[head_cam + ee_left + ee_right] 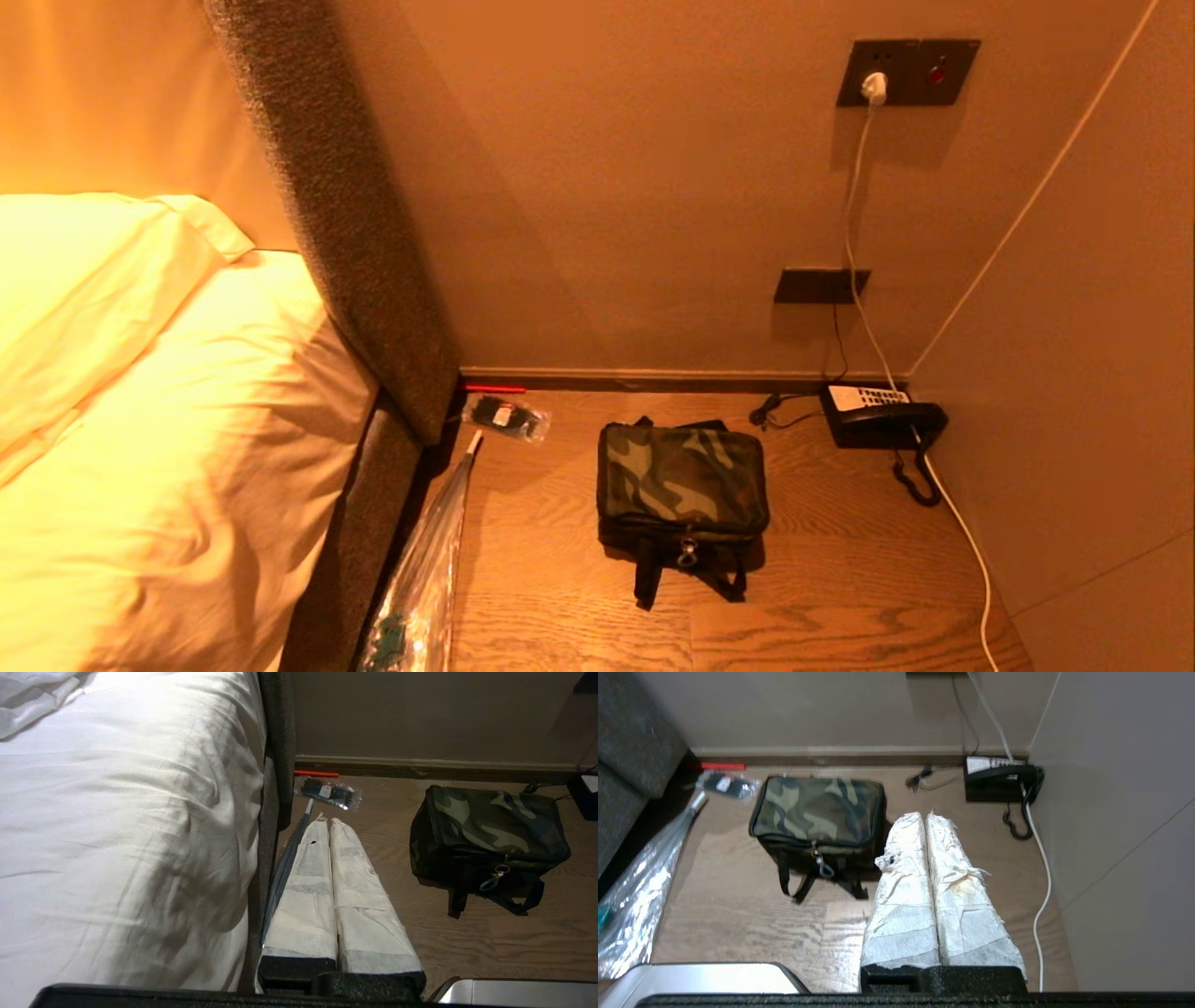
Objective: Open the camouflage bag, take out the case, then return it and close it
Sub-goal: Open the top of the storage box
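The camouflage bag [681,490] sits closed on the wooden surface [840,579], its black straps and zipper pull hanging over the near side. It also shows as the bag [488,835] in the left wrist view and the bag [817,812] in the right wrist view. The case is hidden. My left gripper [324,820] hangs shut above the surface beside the bed, well left of the bag, holding nothing. My right gripper [925,815] is shut and empty, above the surface just right of the bag. Neither arm appears in the head view.
A bed with white sheets [168,420] and a grey headboard [345,233] border the left. A long clear plastic sleeve [420,579], a small packet [509,417] and a red pen [495,388] lie left of the bag. A black telephone [878,415] and white cable [971,551] sit by the right wall.
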